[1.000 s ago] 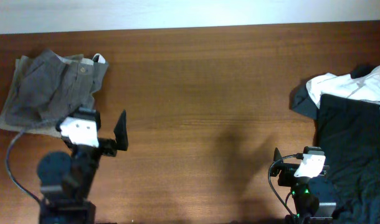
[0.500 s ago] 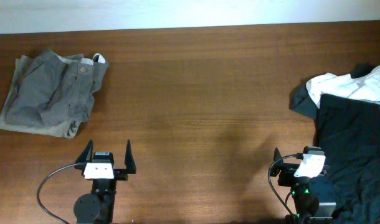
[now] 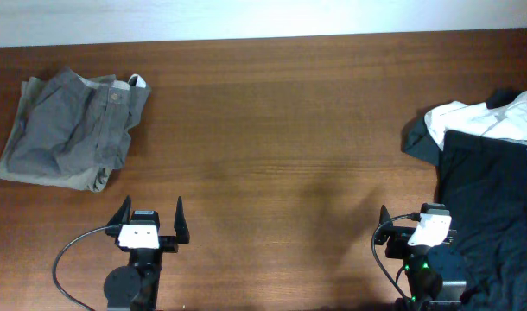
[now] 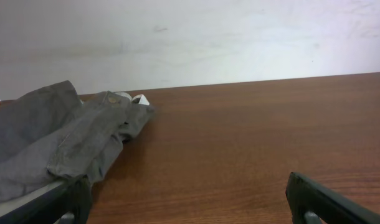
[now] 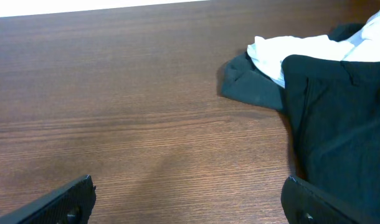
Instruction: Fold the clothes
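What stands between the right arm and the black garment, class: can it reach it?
Probably yes. The right gripper is open and empty, the black garment lies close beside it, and nothing stands between them.

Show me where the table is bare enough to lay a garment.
Bare: the whole middle of the table, between the grey-olive trousers at far left and the black garment. Crowded: the right edge, where it overlaps the white garment.
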